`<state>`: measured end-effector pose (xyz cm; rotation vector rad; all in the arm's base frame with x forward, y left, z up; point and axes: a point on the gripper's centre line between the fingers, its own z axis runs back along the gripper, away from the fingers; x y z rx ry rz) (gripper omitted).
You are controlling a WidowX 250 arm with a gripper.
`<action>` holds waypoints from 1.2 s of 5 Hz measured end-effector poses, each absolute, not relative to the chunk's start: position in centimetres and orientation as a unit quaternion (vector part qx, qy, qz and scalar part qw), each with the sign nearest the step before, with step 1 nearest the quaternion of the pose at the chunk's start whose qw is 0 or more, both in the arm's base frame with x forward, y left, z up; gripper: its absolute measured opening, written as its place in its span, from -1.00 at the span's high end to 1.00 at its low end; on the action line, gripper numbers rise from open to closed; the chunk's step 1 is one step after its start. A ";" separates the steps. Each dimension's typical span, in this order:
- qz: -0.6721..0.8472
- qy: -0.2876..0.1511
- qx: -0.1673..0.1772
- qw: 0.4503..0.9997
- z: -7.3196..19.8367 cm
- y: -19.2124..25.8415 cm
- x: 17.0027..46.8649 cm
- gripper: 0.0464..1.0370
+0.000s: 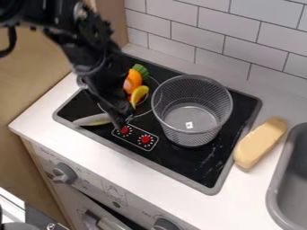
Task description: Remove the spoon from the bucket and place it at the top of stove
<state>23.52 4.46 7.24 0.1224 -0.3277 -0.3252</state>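
Gripper (pixel 122 120), black, at the lower end of the black robot arm, hangs low over the black, grey-rimmed stove top (pixel 192 166); whether it stands wide or narrow, or holds anything, I cannot tell. Just beside it, over the stove top, shows a silvery, elongated piece with a rounded end (pixel 91 120), apparently the spoon, partly hidden by the arm. Near its tip are two red knobs (pixel 145 139), ringed by white marks too small to read. Behind the arm sit orange (pixel 132 81), yellow (pixel 138 95) and green toy foods. Next comes the round grey wire-mesh bucket (pixel 186 137), upright on the stove top, a small white label with an illegible dark mark at its bottom. Beyond lie an oblong pale-yellow block (pixel 260 143) on the white counter (pixel 102 152) and a grey sink (pixel 277 184). White tiles (pixel 228 27) back everything.
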 end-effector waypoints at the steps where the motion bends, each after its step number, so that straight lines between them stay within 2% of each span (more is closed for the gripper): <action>1: -0.155 -0.143 0.066 0.975 8.6 3.3 23.0 -0.93; 5: -0.119 -0.110 0.079 0.984 10.7 -1.6 20.0 -0.93; 6: -0.101 -0.107 0.075 0.986 11.8 -2.4 21.0 -0.93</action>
